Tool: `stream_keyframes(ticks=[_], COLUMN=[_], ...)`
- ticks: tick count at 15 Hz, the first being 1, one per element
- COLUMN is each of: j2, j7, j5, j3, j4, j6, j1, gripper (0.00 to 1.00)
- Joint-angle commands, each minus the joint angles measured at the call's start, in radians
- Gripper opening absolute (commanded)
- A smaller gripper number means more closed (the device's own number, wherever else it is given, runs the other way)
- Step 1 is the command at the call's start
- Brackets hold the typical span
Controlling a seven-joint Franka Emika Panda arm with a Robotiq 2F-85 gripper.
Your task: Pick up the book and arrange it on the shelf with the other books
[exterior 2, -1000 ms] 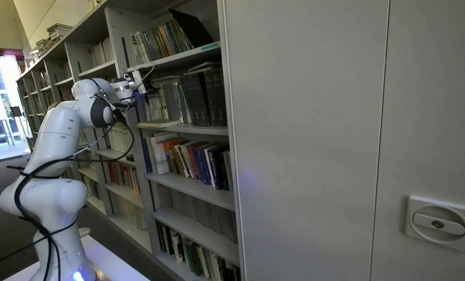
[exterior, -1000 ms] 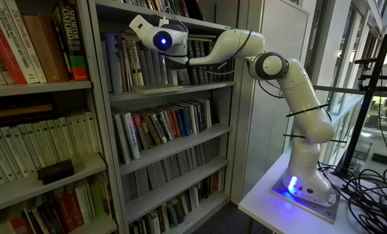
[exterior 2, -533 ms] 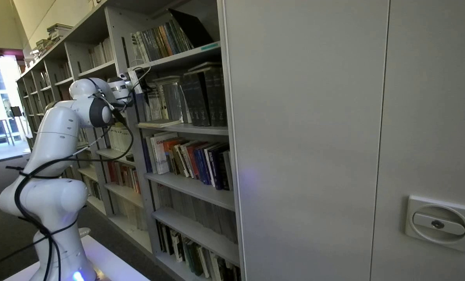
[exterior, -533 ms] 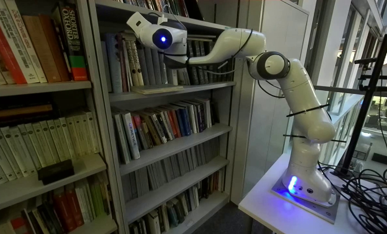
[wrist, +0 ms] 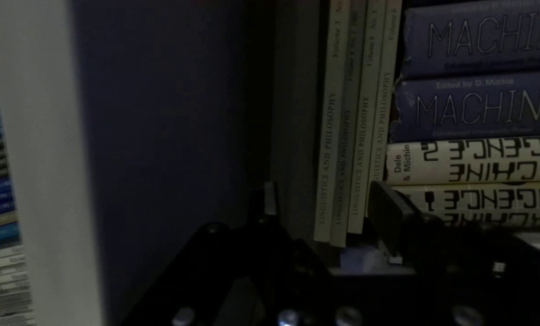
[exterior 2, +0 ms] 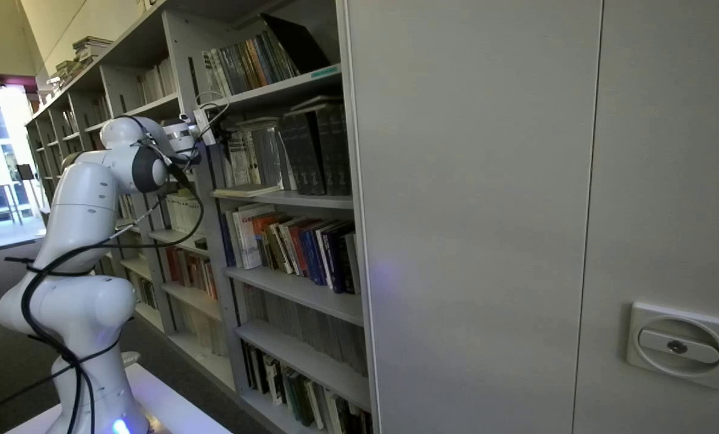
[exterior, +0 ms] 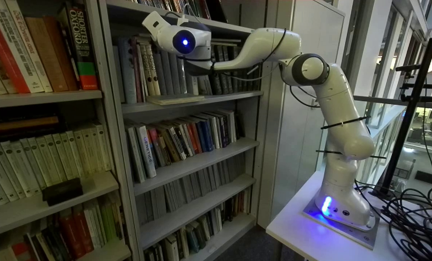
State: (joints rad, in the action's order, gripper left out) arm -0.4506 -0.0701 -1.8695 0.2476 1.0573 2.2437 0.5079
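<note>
In the wrist view my gripper (wrist: 326, 199) stands open, its dark fingers (wrist: 385, 219) well apart and nothing held between them. Behind the gap are several thin pale Linguistics and Philosophy volumes (wrist: 326, 172), set at right angles to purple and white Machine volumes (wrist: 474, 108). A pale book (exterior: 176, 99) lies flat at the front of a tier of the grey shelf (exterior: 234, 97), below the hand; whether it is the task's book I cannot tell. Most other books (exterior: 167, 69) stand upright behind it. Both exterior views mostly hide the gripper in shadow or behind the wrist.
The pale edge (wrist: 39, 181) of the tier above runs close beside the gripper. A bookcase with red and cream volumes (exterior: 45, 54) adjoins on one side, a grey cabinet (exterior 2: 468, 217) on the other. Black cables (exterior: 415, 210) lie beside the arm's base.
The arm has risen slightly and drawn back a little from the shelf, with elbow and wrist shifting together. The flat book and the standing rows have stayed where they were.
</note>
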Motion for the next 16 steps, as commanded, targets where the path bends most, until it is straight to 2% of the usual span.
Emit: stream_keyframes(ticks=[1, 3, 5, 16], j2=[0.091, 0.102, 0.108, 0.076], j7=[-0.045, -0.045, -0.04, -0.007], j5=[-0.016, -0.017, -0.017, -0.007], j3=[-0.014, -0.021, -0.027, -0.059], j4=[0.114, 0.127, 0.134, 0.097], j6=[-0.008, -0.008, -0.007, 0.005], j1=[-0.015, -0.017, -0.02, -0.035], gripper=[0.27, 0.11, 0.0, 0.0])
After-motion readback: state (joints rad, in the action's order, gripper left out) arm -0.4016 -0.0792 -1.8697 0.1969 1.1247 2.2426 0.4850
